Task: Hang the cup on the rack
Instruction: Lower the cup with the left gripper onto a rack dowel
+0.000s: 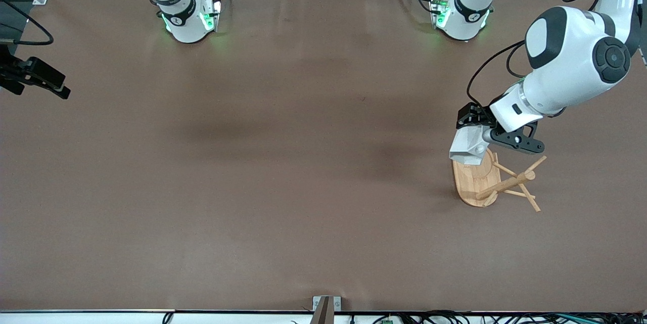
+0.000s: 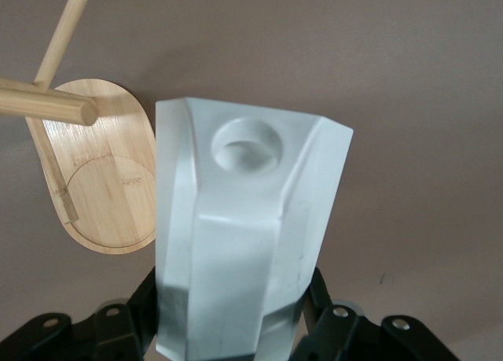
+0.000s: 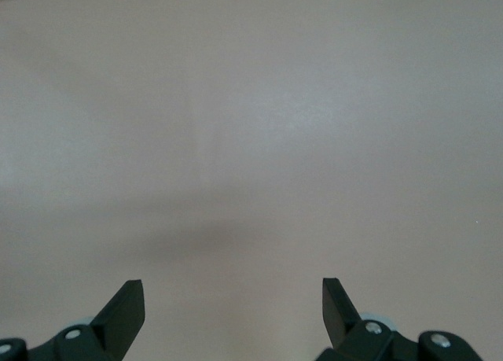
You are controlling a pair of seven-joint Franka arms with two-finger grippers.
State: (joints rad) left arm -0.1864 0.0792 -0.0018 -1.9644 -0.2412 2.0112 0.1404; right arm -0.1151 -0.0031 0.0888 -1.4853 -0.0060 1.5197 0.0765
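Brown worktop (image 1: 283, 172), matte paper-like covering with faint creases and soft shadows, grey floor along the robot-base edge, cables and a small bracket at the front-camera edge. The black right claw hangs over the right arm's end of the worktop.

Left arm reaches out over the rack (image 1: 493, 182), a light bamboo mug tree with oval base, round post and thin angled pegs, standing toward the left arm's end of the worktop. Left claw (image 1: 477, 137) is clamped on the cup (image 1: 467, 147), a white faceted cup, held in the air over the base end of the rack farther from the front camera. In the left wrist view the shallow round dimple in the cup's side faces out, with a peg tip (image 2: 82, 111) off to one side, apart from the dimple.

Right claw (image 3: 233, 318) is wide open and empty over bare worktop; right arm moves slowly.

Risks, as a judgement: cup and peg not lined up, so the cup could strike the peg side and tip the light rack; releasing before the cup is on the peg would drop the cup onto the base.
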